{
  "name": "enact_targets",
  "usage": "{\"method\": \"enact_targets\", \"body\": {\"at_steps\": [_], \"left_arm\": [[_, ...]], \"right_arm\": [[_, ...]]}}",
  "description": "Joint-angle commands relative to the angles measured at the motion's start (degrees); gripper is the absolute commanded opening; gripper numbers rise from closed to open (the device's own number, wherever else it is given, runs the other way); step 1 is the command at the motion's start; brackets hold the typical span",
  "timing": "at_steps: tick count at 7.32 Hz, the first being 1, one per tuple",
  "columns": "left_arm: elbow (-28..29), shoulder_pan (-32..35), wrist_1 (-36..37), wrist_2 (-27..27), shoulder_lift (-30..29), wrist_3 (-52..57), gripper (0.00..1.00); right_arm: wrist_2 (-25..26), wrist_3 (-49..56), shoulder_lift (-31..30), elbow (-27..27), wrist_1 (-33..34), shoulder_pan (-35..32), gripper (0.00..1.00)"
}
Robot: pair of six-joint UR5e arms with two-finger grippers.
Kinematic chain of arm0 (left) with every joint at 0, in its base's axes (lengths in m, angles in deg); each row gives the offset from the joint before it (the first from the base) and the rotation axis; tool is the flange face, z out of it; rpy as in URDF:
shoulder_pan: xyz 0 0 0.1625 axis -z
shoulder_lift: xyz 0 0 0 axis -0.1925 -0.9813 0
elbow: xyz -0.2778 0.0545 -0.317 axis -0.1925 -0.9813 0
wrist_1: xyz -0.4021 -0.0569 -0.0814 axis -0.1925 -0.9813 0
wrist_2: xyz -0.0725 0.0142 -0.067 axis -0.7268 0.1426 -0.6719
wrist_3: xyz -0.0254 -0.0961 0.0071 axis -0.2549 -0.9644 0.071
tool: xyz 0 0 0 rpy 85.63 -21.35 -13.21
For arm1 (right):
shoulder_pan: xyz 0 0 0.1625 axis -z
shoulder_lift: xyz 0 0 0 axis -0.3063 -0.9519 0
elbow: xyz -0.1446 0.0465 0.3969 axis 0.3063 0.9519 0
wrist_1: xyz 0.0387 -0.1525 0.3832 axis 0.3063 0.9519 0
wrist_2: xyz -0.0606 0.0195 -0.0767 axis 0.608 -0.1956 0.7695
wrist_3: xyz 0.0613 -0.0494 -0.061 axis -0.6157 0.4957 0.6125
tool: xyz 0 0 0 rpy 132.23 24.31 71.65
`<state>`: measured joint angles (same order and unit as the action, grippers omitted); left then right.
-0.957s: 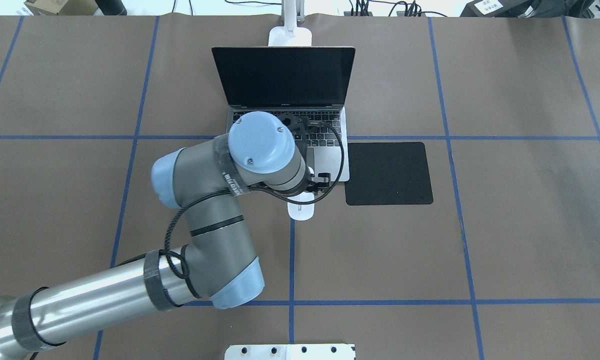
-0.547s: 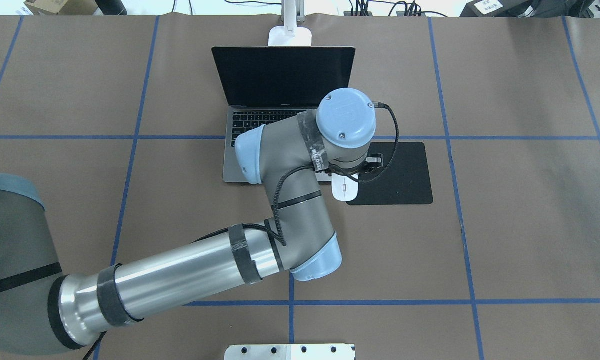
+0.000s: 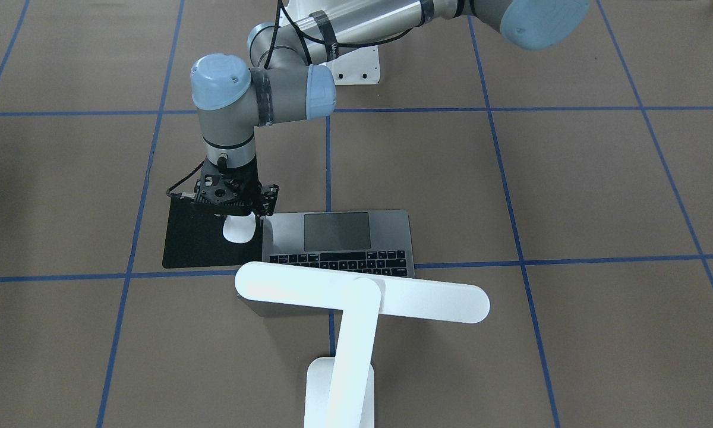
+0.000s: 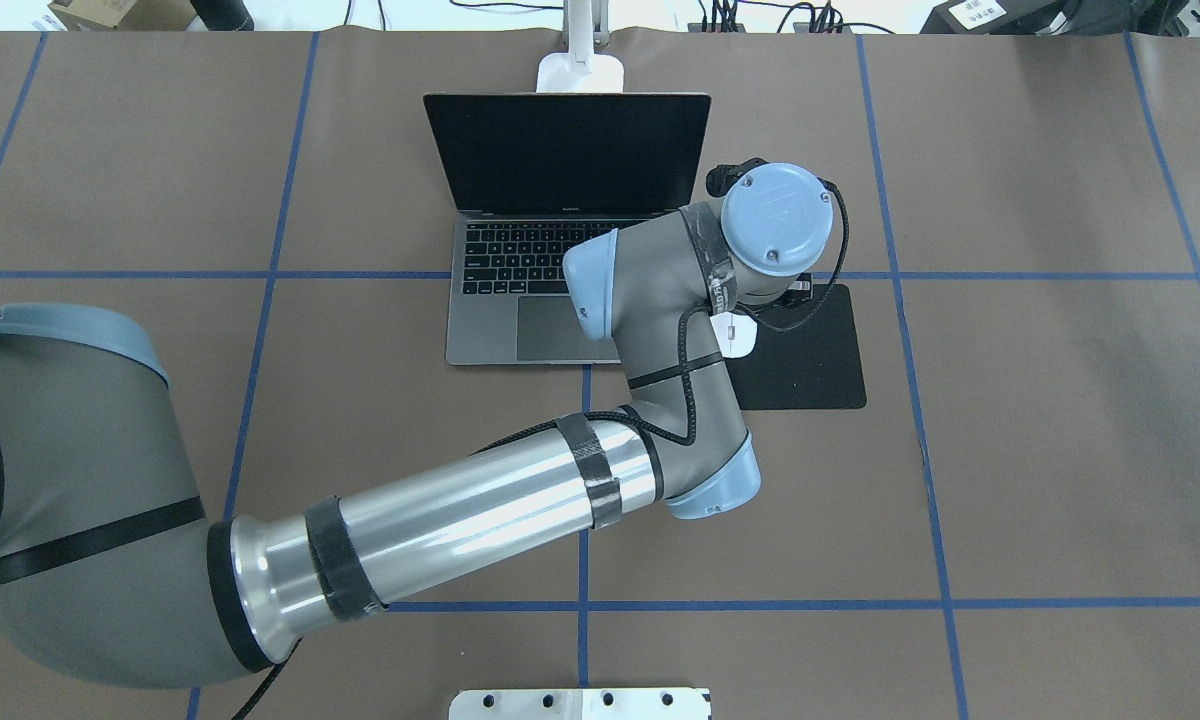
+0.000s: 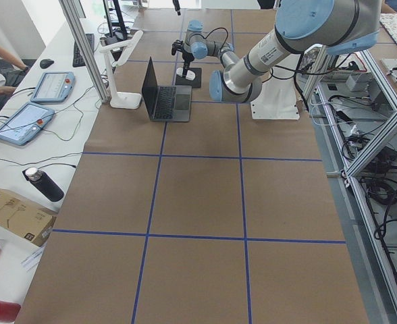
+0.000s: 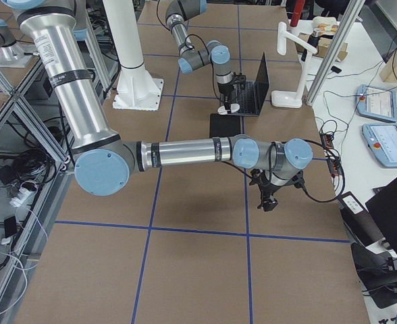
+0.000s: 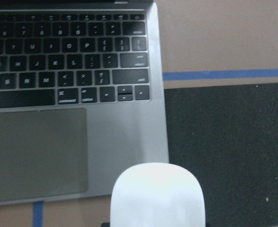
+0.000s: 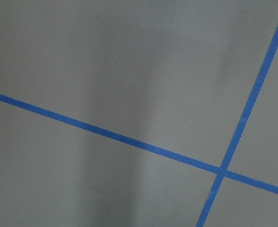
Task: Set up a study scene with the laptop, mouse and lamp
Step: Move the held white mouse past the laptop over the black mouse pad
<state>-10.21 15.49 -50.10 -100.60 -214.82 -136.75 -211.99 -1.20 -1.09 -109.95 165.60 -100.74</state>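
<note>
So my left claw is clamped on the mouse, right over the mouse pad edge, just beside the laptop. Placing step, I reckon. Next: nudge further onto the pad, lower, let go. Right claw: open and empty.

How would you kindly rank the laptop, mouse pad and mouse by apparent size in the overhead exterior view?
1. laptop, clearly largest.
2. mouse pad, partly covered.
3. mouse, smallest, though only partly visible.
</note>
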Motion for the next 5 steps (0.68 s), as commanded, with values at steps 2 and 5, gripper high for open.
{"method": "enact_targets", "body": {"at_steps": [2,5], "left_arm": [[11.31,0.03,-6.42,2.37,-5.50,1.59,0.25],[12.54,-0.40,-6.33,2.11,-6.91,0.11,0.25]], "right_arm": [[-0.07,-0.34,0.00,0.14,0.02,0.29,0.99],[-0.07,-1.13,0.00,0.14,0.02,0.46,0.99]]}}
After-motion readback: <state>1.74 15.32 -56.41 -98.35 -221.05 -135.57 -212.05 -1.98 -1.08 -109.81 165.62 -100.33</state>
